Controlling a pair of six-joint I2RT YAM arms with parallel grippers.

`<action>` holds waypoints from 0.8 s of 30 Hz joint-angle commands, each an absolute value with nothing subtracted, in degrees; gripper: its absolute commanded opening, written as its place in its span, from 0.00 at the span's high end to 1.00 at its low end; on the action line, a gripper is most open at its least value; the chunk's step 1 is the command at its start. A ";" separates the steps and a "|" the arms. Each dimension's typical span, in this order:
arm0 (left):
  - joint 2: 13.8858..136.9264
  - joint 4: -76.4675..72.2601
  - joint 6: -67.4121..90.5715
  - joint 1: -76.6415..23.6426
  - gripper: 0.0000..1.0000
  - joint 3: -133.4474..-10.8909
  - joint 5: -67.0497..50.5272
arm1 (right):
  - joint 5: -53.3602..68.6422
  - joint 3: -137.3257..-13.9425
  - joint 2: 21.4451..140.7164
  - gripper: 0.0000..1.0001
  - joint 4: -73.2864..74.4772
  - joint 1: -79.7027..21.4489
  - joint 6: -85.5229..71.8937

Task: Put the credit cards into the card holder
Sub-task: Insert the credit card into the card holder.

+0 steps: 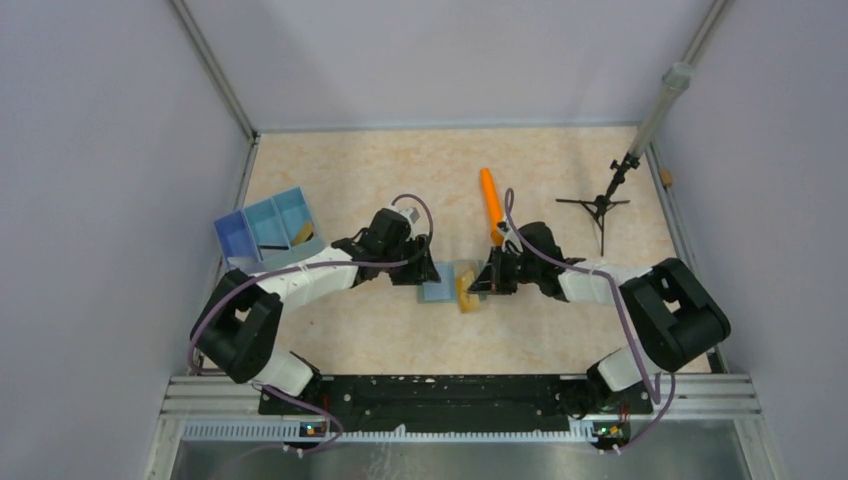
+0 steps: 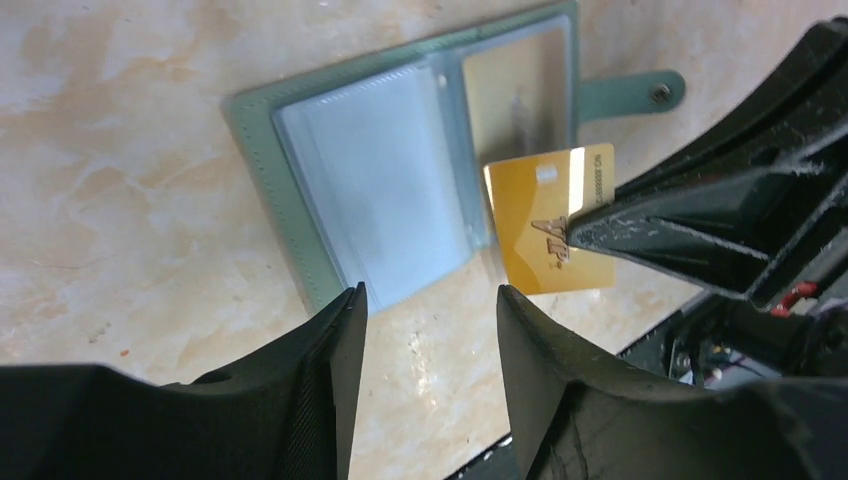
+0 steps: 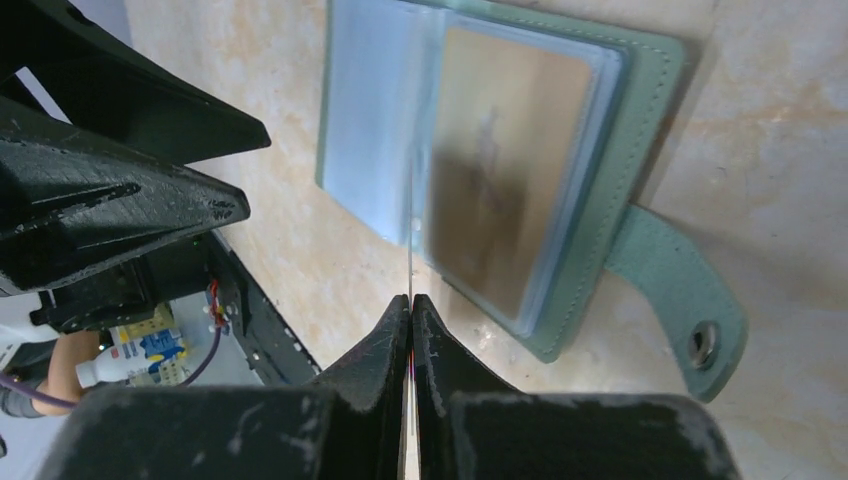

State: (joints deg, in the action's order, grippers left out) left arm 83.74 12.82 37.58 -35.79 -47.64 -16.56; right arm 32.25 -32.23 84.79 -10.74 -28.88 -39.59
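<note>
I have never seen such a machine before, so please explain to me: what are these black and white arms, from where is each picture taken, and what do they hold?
These are two robot arms fixed at the near edge of a table. The wide picture looks down from above and behind them. The other two pictures come from small cameras on each wrist, so the dark shapes in front are that arm's own fingers.

On the table lies an open card holder, grey-green outside and pale blue inside, with one card already in a clear pocket. The right gripper is shut on a gold credit card, held over the holder's edge. The left gripper is open and holds nothing. Farther away are a blue tray, an orange cylinder and a small black stand.
</note>
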 commanded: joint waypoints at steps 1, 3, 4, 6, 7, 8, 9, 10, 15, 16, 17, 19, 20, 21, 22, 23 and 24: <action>86.09 8.97 41.04 -35.88 0.47 -47.52 -10.22 | 33.30 -33.46 88.11 1.00 -16.24 -28.24 -40.70; 86.56 9.82 41.04 -35.86 0.48 -47.56 -8.22 | 33.82 -33.61 89.31 1.00 -17.29 -28.14 -40.94; 86.65 10.03 40.97 -35.90 0.48 -47.54 -7.70 | 33.96 -33.80 89.75 1.00 -17.46 -28.13 -40.91; 86.94 10.63 40.72 -35.86 0.48 -47.54 -6.52 | 34.37 -34.16 90.63 1.00 -17.90 -28.13 -40.79; 87.19 10.80 40.53 -35.87 0.48 -47.63 -6.32 | 34.82 -34.19 91.14 1.00 -18.42 -28.13 -40.84; 87.73 11.19 40.44 -35.93 0.48 -47.69 -5.93 | 35.32 -34.23 91.59 1.00 -18.98 -28.13 -40.98; 88.23 11.69 40.23 -35.94 0.48 -47.93 -5.53 | 35.67 -34.32 92.03 1.00 -19.39 -28.13 -41.07; 88.85 12.22 39.98 -35.88 0.48 -48.23 -5.20 | 35.88 -34.41 92.43 1.00 -19.73 -28.13 -41.17; 90.72 13.31 39.44 -35.88 0.49 -48.85 -3.92 | 36.77 -34.89 93.60 1.00 -20.56 -28.04 -41.29; 90.97 13.44 39.46 -35.86 0.49 -48.79 -3.73 | 36.82 -34.98 93.60 1.00 -20.55 -27.99 -41.31; 91.16 13.45 39.46 -35.93 0.49 -48.78 -3.55 | 36.83 -35.15 93.67 1.00 -20.52 -27.97 -41.26; 91.59 13.45 39.35 -35.92 0.49 -48.86 -3.35 | 37.18 -35.37 93.84 1.00 -20.65 -27.80 -41.29; 91.85 13.40 39.35 -35.94 0.49 -48.93 -3.30 | 37.33 -35.52 94.05 1.00 -20.86 -27.74 -41.35; 92.10 13.43 39.34 -35.90 0.50 -48.96 -3.29 | 37.35 -35.70 94.24 1.00 -20.84 -27.65 -41.31; 92.34 13.40 39.36 -35.91 0.51 -48.97 -3.26 | 37.23 -35.88 94.43 1.00 -20.69 -27.62 -41.31; 92.56 13.36 39.25 -35.90 0.52 -48.96 -3.21 | 37.18 -36.16 94.66 1.00 -20.50 -27.61 -41.23; 92.69 13.38 39.21 -35.89 0.54 -48.98 -3.21 | 37.24 -36.35 95.00 1.00 -20.56 -27.60 -41.15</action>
State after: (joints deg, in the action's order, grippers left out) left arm 91.13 13.30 40.12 -35.79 -47.83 -4.78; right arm 36.51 -33.23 93.73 -18.46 -28.21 -41.41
